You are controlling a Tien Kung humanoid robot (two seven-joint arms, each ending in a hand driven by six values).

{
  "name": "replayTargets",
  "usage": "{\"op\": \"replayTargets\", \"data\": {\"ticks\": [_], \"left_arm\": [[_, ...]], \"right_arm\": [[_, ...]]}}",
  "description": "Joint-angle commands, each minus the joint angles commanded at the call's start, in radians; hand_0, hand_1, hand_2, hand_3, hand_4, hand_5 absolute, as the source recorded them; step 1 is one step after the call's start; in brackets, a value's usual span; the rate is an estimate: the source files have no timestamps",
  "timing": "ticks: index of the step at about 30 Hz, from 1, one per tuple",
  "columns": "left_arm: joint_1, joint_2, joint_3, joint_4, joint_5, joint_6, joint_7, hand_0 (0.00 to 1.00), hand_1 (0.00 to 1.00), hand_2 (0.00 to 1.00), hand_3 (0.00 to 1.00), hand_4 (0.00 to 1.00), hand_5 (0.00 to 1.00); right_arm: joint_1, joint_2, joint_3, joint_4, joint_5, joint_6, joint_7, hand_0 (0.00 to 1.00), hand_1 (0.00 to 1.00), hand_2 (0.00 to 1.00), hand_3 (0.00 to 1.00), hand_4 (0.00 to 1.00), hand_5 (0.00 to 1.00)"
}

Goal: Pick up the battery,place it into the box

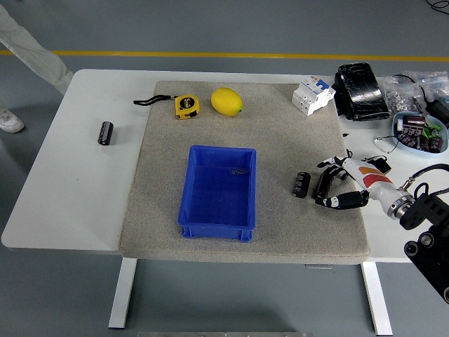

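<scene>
A blue box [217, 191] stands open in the middle of the grey mat [280, 140]. Two dark cylindrical batteries lie on the mat to its right. The left one [301, 184] lies free. The right battery [323, 185] sits slightly tilted inside my right hand [332, 184], with fingers [330, 164] curled over its far side and the thumb [335, 202] on its near side. A third battery [105, 132] lies on the bare white table at the far left. My left arm is out of view.
A yellow tape measure [186, 106], a lemon [226, 101] and a white breaker [312, 95] line the mat's far edge. A black pack [360, 91] and a bowl of parts [419, 132] crowd the right. A person's leg [31, 53] shows top left.
</scene>
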Motion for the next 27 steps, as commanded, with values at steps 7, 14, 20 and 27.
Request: {"op": "replayTargets", "data": {"ticks": [7, 14, 20, 27], "left_arm": [[-0.002, 0.0, -0.002, 0.0, 0.004, 0.0, 0.0, 0.681, 0.669, 0.785, 0.805, 0.724, 0.957], [-0.004, 0.0, 0.001, 0.0, 0.0, 0.0, 0.0, 0.681, 0.668, 0.783, 0.804, 0.723, 0.95], [-0.003, 0.0, 0.002, 0.0, -0.002, 0.0, 0.0, 0.681, 0.664, 0.782, 0.804, 0.725, 0.948], [-0.003, 0.0, 0.003, -0.001, -0.001, -0.001, 0.0, 0.681, 0.664, 0.779, 0.804, 0.726, 0.944]], "right_arm": [[0.008, 0.003, -0.021, -0.021, 0.0, -0.035, 0.009, 0.455, 0.565, 0.613, 0.686, 0.998, 0.295], [0.011, 0.005, -0.025, -0.036, -0.009, -0.047, 0.015, 0.436, 0.547, 0.583, 0.614, 0.998, 0.276], [0.011, 0.003, -0.03, -0.037, -0.027, -0.046, 0.017, 0.433, 0.543, 0.564, 0.589, 0.998, 0.266], [0.011, 0.003, -0.033, -0.036, -0.03, -0.048, 0.017, 0.419, 0.53, 0.549, 0.564, 0.99, 0.241]]}}
